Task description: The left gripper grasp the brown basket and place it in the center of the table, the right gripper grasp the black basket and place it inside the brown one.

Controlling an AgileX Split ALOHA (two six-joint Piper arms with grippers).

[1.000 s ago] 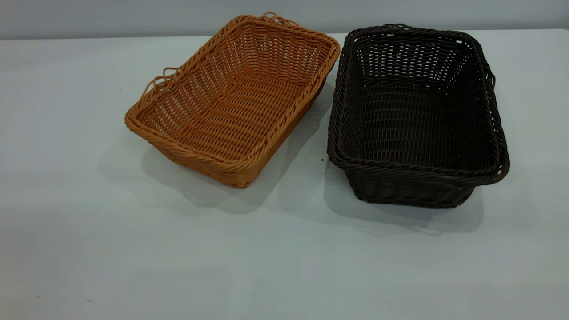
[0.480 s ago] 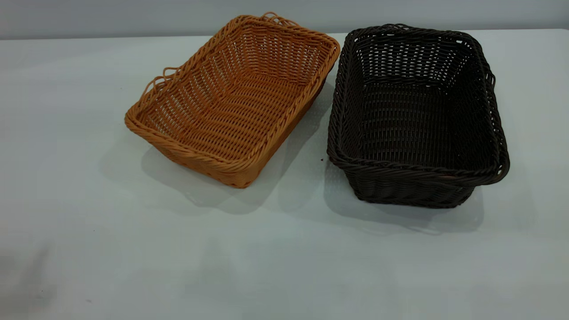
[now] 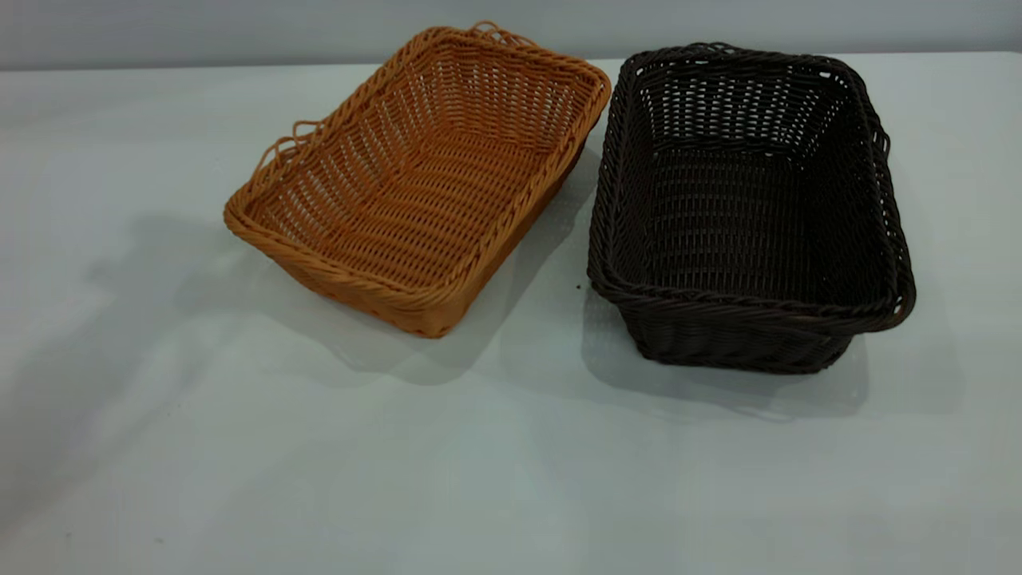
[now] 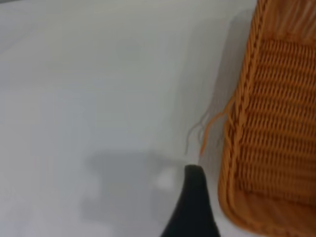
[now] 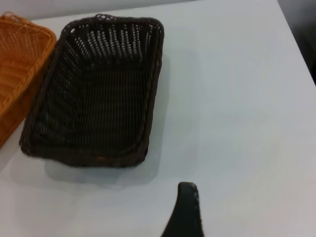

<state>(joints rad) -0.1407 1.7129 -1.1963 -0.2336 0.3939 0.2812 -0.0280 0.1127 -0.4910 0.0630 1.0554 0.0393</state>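
Wicker, orange-tan: the brown basket (image 3: 419, 180) sits at about 10 o'clock of the table (image 3: 511, 463), skewed, its near corner pointing toward 6 o'clock. Black basket (image 3: 746, 208) stands just beside it at 2 o'clock; the far corners of the two rims are very close, contact not resolvable. Neither basket is lifted, and the middle of the table is unoccupied by either.

Left gripper (image 4: 192, 207): only one dark finger shows in the left wrist view, above bare table and close to the brown basket's outer side wall, near a loose loop handle (image 4: 210, 126). Nothing in hold. How wide the jaws stand cannot be told. Neither arm appears in the exterior view.

Right gripper (image 5: 185, 212): one finger visible in its wrist view, well apart from the black basket, over bare table. Jaws wide open; nothing held.

Judgement: step in hand is the left approach to the brown basket. Advice for doing it well: straddle the braided rim with one finger inside and one outside the wall, not the thin loop handle, which looks floppy. Pick a rim section on the 9 o'clock side, away from the black basket. Lift clear before translating toward centre, and set it down squared up so the black basket can drop in.
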